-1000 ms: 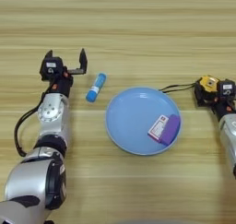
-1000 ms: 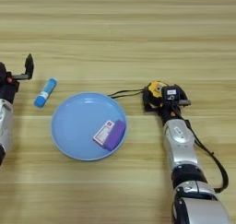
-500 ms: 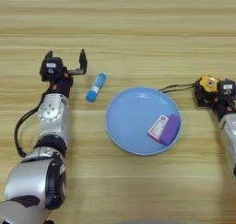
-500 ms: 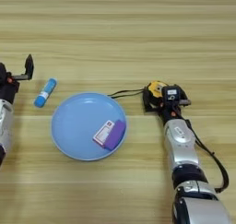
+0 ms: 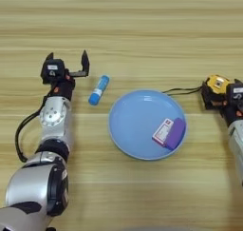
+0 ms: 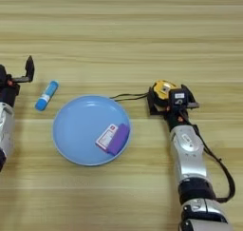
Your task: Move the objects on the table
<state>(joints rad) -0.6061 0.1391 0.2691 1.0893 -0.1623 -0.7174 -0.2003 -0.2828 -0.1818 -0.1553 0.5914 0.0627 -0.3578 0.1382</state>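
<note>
The round yellow tape measure [image 6: 163, 89] is gripped between the fingers of the right gripper [image 6: 166, 99], its black cord [image 6: 129, 97] trailing left on the wooden table [image 5: 142, 30]. The left gripper [image 5: 67, 63] is held spread wide and empty, just left of the blue tube [image 5: 98, 90]. The purple block [image 5: 174, 133] and white-and-red card [image 5: 163, 131] are seen lying together in the light-blue plate [image 5: 130, 125].

A plate [image 5: 128, 130] lies mid-worktop [image 5: 142, 30]. In its right part the block [image 5: 174, 133] and the card [image 5: 163, 131] lie touching, card to the left. The tube [image 5: 98, 90] lies on the worktop just left of the plate, with the left gripper [image 5: 67, 63] further left. The tape measure [image 6: 163, 90] sits right of the plate, at the right gripper [image 6: 167, 101], its cord [image 6: 129, 97] running left toward the plate's rim.
</note>
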